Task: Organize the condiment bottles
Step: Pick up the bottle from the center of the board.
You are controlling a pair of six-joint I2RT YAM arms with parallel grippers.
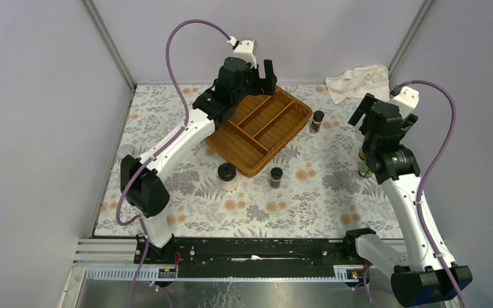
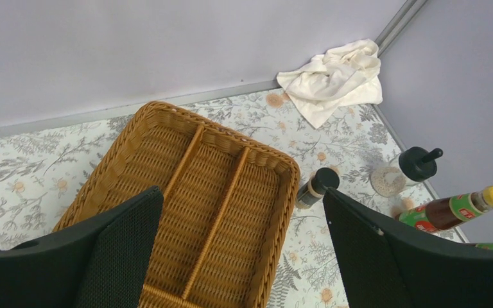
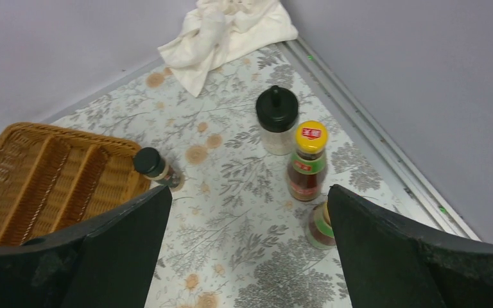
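My left gripper (image 1: 263, 80) (image 2: 241, 192) hangs open over the far end of the brown wicker tray (image 2: 167, 122), nothing between its fingers. A dark black-lidded spice jar (image 2: 314, 187) (image 1: 317, 120) stands just past the tray's right rim. My right gripper (image 3: 249, 189) is open above bare mat. Ahead of it stand a yellow-capped sauce bottle (image 3: 307, 163), a second sauce bottle (image 3: 321, 224) partly behind my right finger, and a clear black-topped shaker (image 3: 276, 122). Two more black-lidded jars (image 1: 227, 176) (image 1: 275, 177) stand in front of the tray.
A crumpled white cloth (image 1: 359, 81) (image 3: 224, 29) lies in the far right corner. Grey walls close in the floral mat on the left, the back and the right. The right arm hides most of the sauce bottles in the top view.
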